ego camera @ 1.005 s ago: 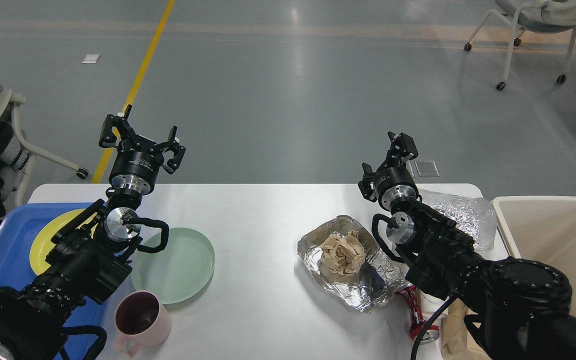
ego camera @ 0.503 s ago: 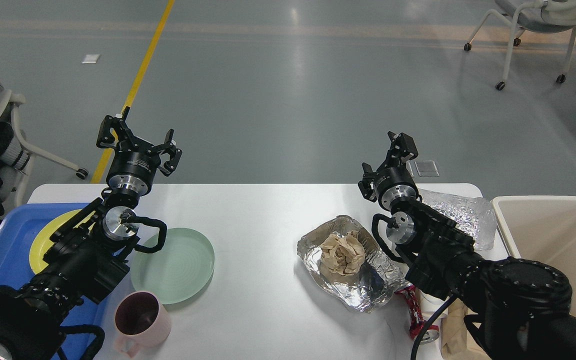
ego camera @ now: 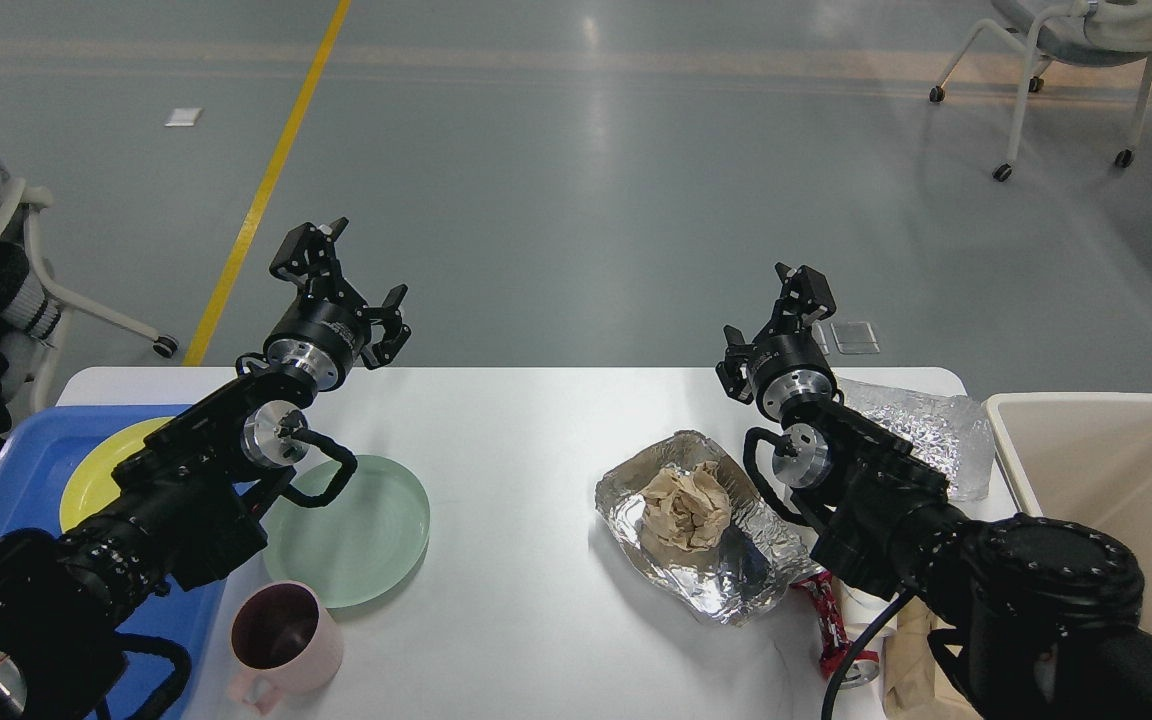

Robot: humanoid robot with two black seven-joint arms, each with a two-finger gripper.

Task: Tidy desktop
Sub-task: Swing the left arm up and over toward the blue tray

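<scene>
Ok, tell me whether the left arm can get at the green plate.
Probably yes: the left gripper is open and empty above the desktop, and the green plate lies bare just below that arm.

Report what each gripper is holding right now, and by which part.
Nothing is held. The left gripper and right gripper both hang open and empty above the far edge of the white rectangular desktop.
</scene>
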